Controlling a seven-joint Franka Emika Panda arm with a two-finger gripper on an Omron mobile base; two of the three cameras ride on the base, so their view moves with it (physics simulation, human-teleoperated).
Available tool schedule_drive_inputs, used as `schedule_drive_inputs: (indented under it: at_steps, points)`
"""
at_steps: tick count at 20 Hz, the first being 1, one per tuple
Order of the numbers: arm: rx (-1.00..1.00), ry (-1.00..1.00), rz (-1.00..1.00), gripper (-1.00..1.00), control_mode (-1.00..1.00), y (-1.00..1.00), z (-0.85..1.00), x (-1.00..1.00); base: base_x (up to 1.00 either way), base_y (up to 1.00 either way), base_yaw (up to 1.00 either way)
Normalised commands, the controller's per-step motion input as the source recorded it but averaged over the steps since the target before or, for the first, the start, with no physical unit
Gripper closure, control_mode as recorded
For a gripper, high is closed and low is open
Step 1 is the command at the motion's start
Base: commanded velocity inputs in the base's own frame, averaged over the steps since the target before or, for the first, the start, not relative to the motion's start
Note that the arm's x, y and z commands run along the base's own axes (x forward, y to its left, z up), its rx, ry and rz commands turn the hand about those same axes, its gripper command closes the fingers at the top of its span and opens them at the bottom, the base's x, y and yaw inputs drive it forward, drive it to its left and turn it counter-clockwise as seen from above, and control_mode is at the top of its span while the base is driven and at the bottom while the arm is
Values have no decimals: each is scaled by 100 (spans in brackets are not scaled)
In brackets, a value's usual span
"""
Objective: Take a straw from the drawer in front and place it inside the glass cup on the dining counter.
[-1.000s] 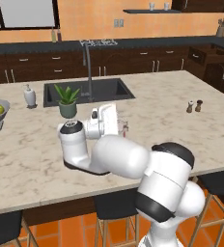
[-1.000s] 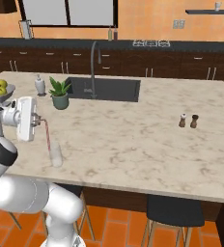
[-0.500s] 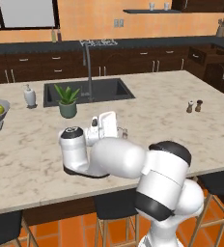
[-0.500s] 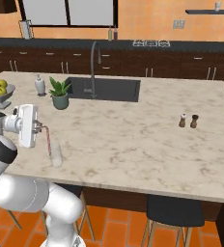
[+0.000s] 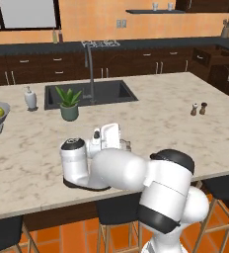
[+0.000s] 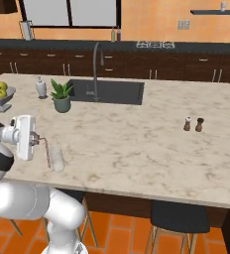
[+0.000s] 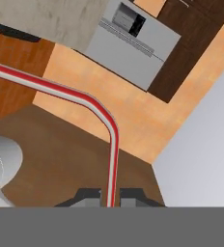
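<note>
Not yet inserted: from the left base view, the glass cup (image 5: 126, 145) stands on the dining counter (image 5: 161, 123), just beside the hand. From the right, the straw (image 6: 47, 151) hangs just left of the cup. Hand view: the gripper (image 7: 111, 195) is clenched on the straw; best raise it and bring it over the cup's mouth first.

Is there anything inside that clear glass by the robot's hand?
No, the pink straw, held in the shut fingers, hangs outside the glass. Its lower end blurs against the glass.
</note>
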Motion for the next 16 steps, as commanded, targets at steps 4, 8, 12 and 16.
schedule_drive_inputs:
  at_steps: [4, 8, 12, 16]
  points:
    - [0, -13, 0, 100, -100, -7, 69, -46, 0, 0, 0]
    - [0, -24, 0, 100, -100, 0, 64, 32, 0, 0, 0]
    - [0, -18, 0, 100, -100, 3, 31, 21, 0, 0, 0]
    - [-1, -3, 0, 100, -100, 8, -11, 21, 0, 0, 0]
